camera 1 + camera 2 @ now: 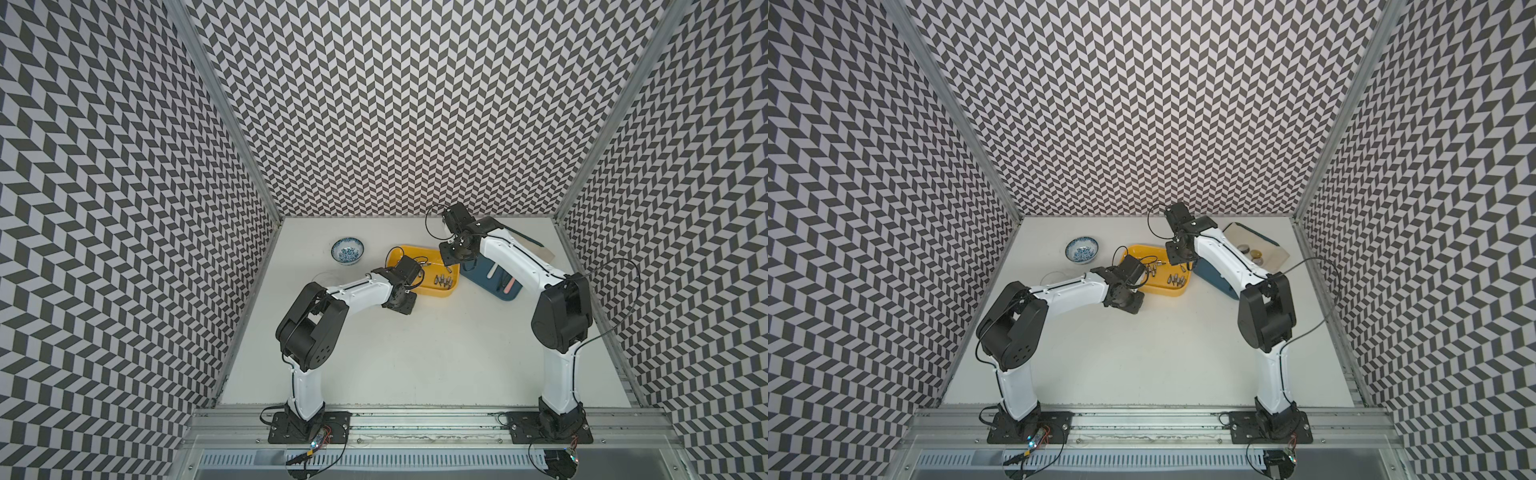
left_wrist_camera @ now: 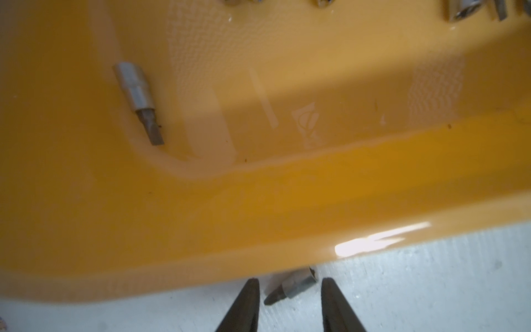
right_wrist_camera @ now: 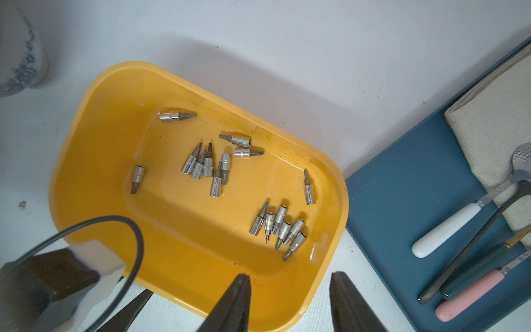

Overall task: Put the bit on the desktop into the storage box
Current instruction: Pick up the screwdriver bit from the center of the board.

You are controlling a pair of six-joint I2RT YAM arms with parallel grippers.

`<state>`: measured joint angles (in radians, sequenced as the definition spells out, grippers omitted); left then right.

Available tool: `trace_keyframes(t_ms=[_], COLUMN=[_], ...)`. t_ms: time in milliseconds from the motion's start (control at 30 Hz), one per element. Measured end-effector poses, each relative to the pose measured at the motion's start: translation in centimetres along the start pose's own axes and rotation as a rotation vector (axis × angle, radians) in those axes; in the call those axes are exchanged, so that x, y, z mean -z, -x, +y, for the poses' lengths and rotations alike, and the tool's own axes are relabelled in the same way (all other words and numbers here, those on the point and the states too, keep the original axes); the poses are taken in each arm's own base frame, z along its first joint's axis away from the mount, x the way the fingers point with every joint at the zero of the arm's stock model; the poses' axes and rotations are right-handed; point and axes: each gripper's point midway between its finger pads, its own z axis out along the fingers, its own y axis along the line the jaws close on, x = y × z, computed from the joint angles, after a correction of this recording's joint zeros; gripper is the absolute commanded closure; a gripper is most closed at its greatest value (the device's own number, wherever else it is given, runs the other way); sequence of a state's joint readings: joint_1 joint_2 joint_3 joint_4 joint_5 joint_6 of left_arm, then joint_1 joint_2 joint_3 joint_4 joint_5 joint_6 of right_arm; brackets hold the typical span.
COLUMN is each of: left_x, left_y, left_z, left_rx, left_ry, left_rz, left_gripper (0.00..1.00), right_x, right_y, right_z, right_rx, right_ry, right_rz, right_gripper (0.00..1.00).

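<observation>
Bit (image 2: 293, 286) on desktop (image 2: 431, 287), just beside near-left wall of storage box (image 2: 258, 215). My left gripper (image 2: 290, 280) straddles it, jaws narrow, not touching. Prob. light, stiff, slick steel; pinch thick socket end.

Yellow storage box (image 3: 94, 161), blue-patterned white bowl (image 1: 348, 251)

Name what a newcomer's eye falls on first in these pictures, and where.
The bright yellow storage box, far-centre on the desktop, holds scattered silver bits. One stray bit lies on the desktop just outside the box's wall, between the left end effector's open fingers. Black-and-white chevron walls enclose three sides.
</observation>
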<state>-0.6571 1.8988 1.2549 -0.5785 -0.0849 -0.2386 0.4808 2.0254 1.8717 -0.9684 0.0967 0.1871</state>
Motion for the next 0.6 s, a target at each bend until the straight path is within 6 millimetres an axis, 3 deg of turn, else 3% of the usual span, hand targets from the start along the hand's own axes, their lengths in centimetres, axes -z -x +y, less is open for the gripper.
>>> trace_keyframes(t_ms=[600], left_x=[-0.75], left_y=[-0.18], left_z=[-0.35], left_rx=[-0.009], left_ry=[-0.005], left_rz=[0.001], left_gripper=[0.61], right_x=[-0.01], right_y=[-0.01], right_z=[-0.02], right_rx=[-0.002], right_ry=[0.004], right_rz=[0.001], right_gripper=[0.51])
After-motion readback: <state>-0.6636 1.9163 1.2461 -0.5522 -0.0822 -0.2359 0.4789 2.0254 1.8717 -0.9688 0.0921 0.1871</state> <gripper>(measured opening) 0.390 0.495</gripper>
